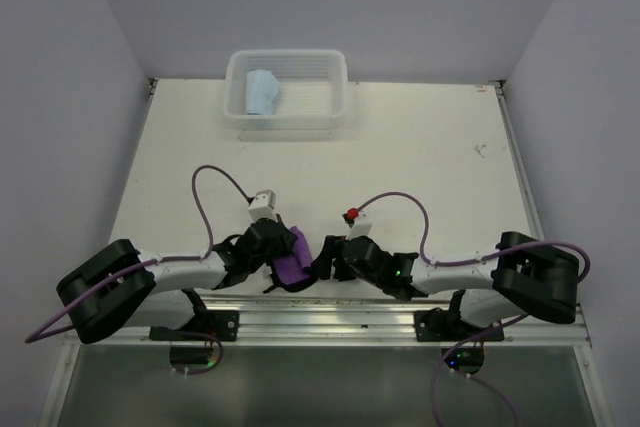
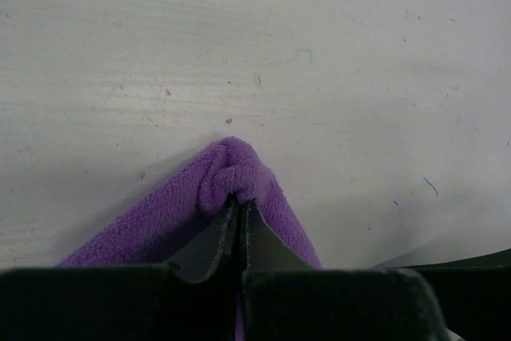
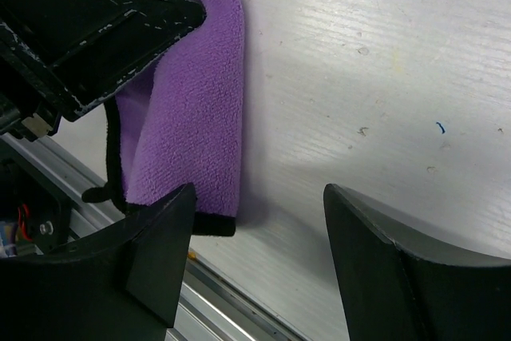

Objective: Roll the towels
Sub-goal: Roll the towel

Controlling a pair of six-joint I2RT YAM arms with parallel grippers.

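The purple towel with a black edge hangs folded near the table's front edge, between the two arms. My left gripper is shut on a bunched fold of it; in the top view the left gripper sits at the towel's left. My right gripper is open and empty, its jaws wide apart just right of the towel's lower black-edged corner; in the top view the right gripper is close beside the towel. The light blue towel lies rolled in the white basket at the back.
The white table ends in a metal rail at the front edge, right under the towel. The left gripper's black body fills the upper left of the right wrist view. Purple cables arc over both arms.
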